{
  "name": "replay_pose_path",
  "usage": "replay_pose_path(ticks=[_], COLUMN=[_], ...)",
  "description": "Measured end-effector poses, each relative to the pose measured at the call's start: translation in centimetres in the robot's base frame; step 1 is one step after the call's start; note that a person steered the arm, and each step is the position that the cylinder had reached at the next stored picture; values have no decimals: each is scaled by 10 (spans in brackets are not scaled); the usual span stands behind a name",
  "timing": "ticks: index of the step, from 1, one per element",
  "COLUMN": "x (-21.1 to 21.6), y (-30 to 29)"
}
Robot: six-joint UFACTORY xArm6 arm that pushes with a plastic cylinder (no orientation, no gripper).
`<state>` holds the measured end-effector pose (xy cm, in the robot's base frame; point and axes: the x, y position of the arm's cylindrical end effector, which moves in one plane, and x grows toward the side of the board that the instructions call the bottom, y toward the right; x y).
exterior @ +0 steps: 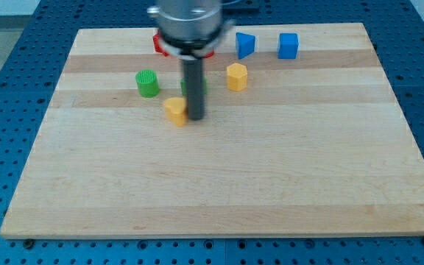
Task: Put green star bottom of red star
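Green star (202, 85) peeks out behind the rod, just below the red star (158, 44) under the arm. My tip (195, 118) sits touching a yellow block (175, 111); no pincer here.

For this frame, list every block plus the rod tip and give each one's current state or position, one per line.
my tip: down on the board, right beside the yellow block's right side.
yellow block: flat, left of my tip.
green star: mostly hidden behind the rod.
red star: largely hidden by the arm.
green cylinder: upright, alone.
yellow hexagon: flat, alone.
blue wedge: near top edge.
blue cube: near top edge.
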<state>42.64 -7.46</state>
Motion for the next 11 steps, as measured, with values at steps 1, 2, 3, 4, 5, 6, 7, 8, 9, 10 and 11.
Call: replay_pose_path(ticks=[1,2,3,4,5,6,7,8,9,10,11], x=[0,2,-7,-37,-66,-93,-95,-108,-108,-109,-113], y=[-23,-11,35,36,28,16,25,25,-7,20,97])
